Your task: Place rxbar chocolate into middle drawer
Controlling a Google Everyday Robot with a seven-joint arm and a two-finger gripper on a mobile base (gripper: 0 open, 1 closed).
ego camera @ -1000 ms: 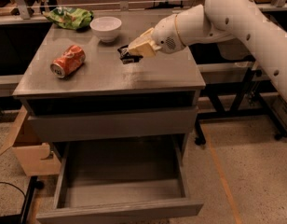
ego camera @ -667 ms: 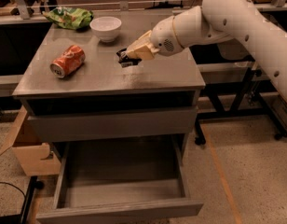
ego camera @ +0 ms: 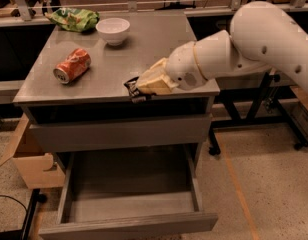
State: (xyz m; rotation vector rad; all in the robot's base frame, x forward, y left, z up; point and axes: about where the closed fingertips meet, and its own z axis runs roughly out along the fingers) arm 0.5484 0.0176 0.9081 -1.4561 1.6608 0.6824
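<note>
Gripper (ego camera: 144,86) moved forward, clamped on rxbar chocolate (ego camera: 132,90), now above rear of middle drawer (ego camera: 129,206). Carry step; next: descend, release.

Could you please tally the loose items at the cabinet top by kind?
Bars: 1, rxbar chocolate, held in the gripper at the cabinet top front edge.
Cans: 1, orange soda can.
Bowls: 1, white bowl.
Bags: 1, green chip bag.
Total: 4.

The black-wrapped bar (ego camera: 133,90) is pinched in the gripper (ego camera: 142,85) at the countertop's (ego camera: 114,59) front edge. Below, the shallow grey drawer (ego camera: 129,226) stands pulled open.
</note>
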